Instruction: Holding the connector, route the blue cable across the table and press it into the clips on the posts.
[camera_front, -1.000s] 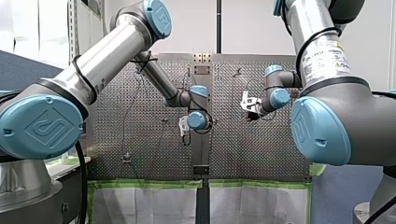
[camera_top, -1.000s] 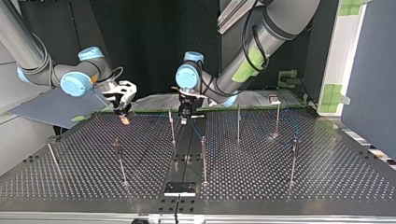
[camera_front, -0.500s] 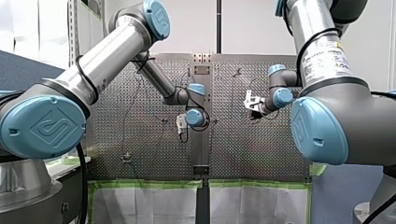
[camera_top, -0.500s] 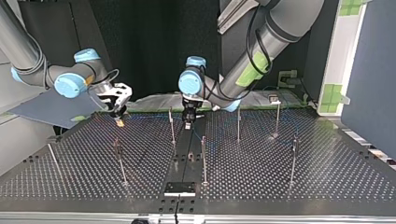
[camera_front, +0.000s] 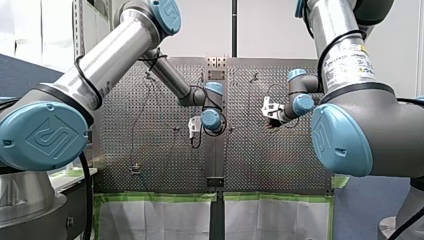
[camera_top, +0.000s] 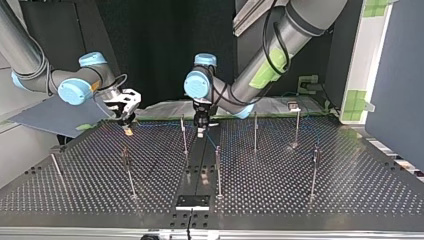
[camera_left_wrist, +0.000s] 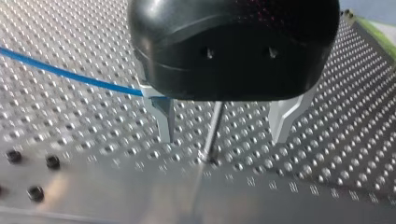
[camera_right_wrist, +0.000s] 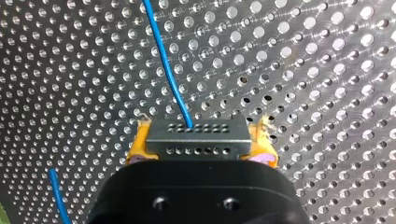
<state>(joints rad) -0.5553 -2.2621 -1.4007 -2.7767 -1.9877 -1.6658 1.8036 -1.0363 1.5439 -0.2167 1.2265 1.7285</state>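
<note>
Your right jaws are gripping the grey connector (camera_right_wrist: 196, 137) between their yellow pads (camera_right_wrist: 137, 147), closed on its two ends, near the edge of the table (camera_left_wrist: 327, 93) on the arms' side. The blue cable (camera_right_wrist: 163, 60) is leaving the connector's face and running along that edge toward your left jaws. Those are standing wide open, holding nothing and straddling a thin post (camera_left_wrist: 212, 126). The cable is reaching one metal finger (camera_left_wrist: 163, 116) from outside the gap.

I am judging the cable to be light, thin and limp, so it is likely to sag and wander unless you are keeping it gently taut. The connector is the rigid part and the sound place to carry it. The point where the wire enters the connector is looking delicate, so avoid jerking there. For pressing, be taking the cable just beside the post.
</note>
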